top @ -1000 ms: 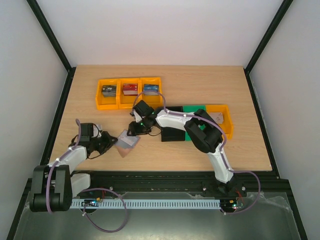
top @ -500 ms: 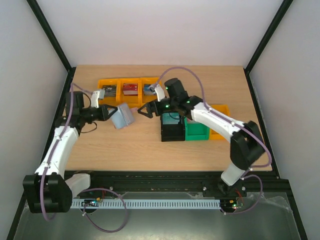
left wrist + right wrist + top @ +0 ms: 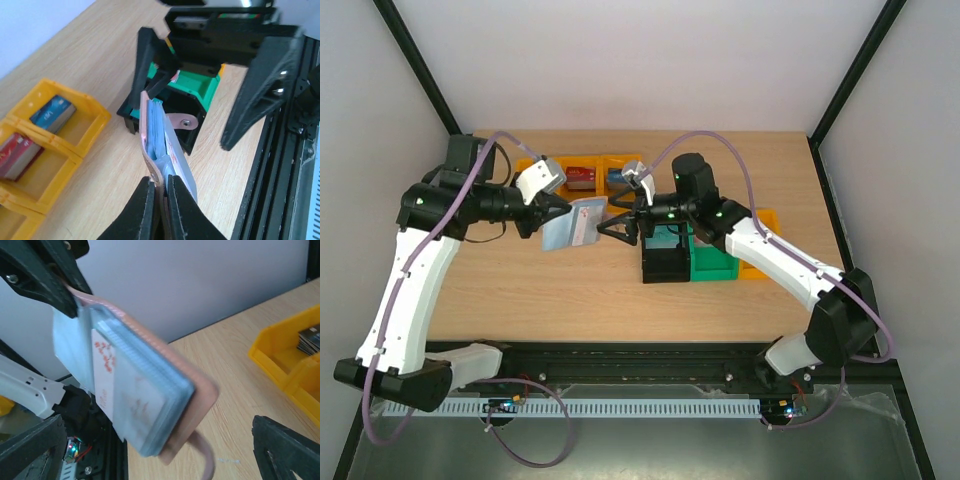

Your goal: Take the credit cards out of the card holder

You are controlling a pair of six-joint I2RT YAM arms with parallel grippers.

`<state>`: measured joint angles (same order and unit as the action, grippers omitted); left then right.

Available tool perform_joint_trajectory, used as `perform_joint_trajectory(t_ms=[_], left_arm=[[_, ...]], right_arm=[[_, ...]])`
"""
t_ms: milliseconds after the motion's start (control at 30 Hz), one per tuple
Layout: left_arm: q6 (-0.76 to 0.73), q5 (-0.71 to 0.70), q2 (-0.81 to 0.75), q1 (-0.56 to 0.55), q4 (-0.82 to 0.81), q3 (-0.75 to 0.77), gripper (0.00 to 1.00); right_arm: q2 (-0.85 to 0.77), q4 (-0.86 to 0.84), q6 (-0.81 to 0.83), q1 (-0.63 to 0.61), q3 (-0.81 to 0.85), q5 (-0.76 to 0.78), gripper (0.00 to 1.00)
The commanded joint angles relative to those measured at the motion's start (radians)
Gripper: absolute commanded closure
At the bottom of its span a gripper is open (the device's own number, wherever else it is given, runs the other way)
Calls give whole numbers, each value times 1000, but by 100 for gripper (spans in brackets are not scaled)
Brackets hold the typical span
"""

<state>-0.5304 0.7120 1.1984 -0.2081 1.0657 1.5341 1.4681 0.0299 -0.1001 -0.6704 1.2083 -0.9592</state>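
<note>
Your left gripper [image 3: 161,186] is clamped tight on one narrow edge of the card holder [image 3: 197,385], fingers nearly meeting with only the leather between them. The holder is held off the table [image 3: 520,290], seen from the top camera between the back row of yellow bins [image 3: 580,178] and the black bin [image 3: 665,265]. Its free end points toward your right arm. The outside is pinkish-brown; inside sits a thick stack of pale blue sleeves. The credit cards [image 3: 125,405] are in those sleeves: the one you can read is pale with red print and faces the right wrist camera. How many others lie behind it cannot be told. A brown strap [image 3: 182,121] with a metal stud hangs loose from the holder. Your right gripper [image 3: 610,222] stands with its jaws spread wide, one finger on each side of the holder's free end, gripping nothing. From the left wrist camera one right finger comes very close to the top edge of the holder; whether it touches cannot be told. The green bin [image 3: 715,262] stands touching the black one on its right side. The yellow bins behind hold small card packs, one blue, one red.
</note>
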Motion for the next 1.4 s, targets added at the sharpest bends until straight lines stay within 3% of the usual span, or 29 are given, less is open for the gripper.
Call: perform_joint_trajectory(t_ms=[0,200,367,467,567,667,800,833,867,933,967,1033,1133,1233,1300,1367], left_arm=[[-102,-60,8,-63,161,141,98],[-85,-10,12,-108,201,232,98],[-72,48,19,-124,201,252,98],[-43,80,24,-123,183,272,98],[-4,121,20,-123,152,271,98],[44,126,17,-124,124,261,98],[163,66,2,-123,36,226,98],[228,4,-5,-123,-11,211,96],[286,-70,-8,-121,-55,193,86],[352,-237,-17,-110,-121,160,48],[375,-315,-21,-104,-160,145,34],[408,-453,-31,-89,-208,125,22],[419,-558,-39,-77,-240,127,16],[417,-573,-51,-75,-245,135,14],[412,-481,-54,-75,-233,123,16],[411,-307,-57,-75,-215,80,28]], right_arm=[[-46,-115,11,2,-1,-74,1],[-85,-257,-62,2,-48,-116,1],[-69,-290,-128,2,-23,-245,17],[-67,-312,-158,2,-24,-258,42],[-70,-327,-176,0,-22,-296,74],[-77,-334,-178,0,-29,-326,96],[-115,-325,-154,2,-50,-321,98],[-128,-322,-150,2,-59,-279,98],[-138,-305,-142,2,-65,-218,98],[-144,-236,-136,2,-59,-57,98],[-139,-206,-141,3,-52,18,98],[-115,-140,-166,2,-26,211,98],[-63,26,-207,-1,64,467,98],[-27,133,-230,-39,126,722,98],[-8,165,-217,-87,162,804,98],[15,178,-197,-132,197,813,98]])
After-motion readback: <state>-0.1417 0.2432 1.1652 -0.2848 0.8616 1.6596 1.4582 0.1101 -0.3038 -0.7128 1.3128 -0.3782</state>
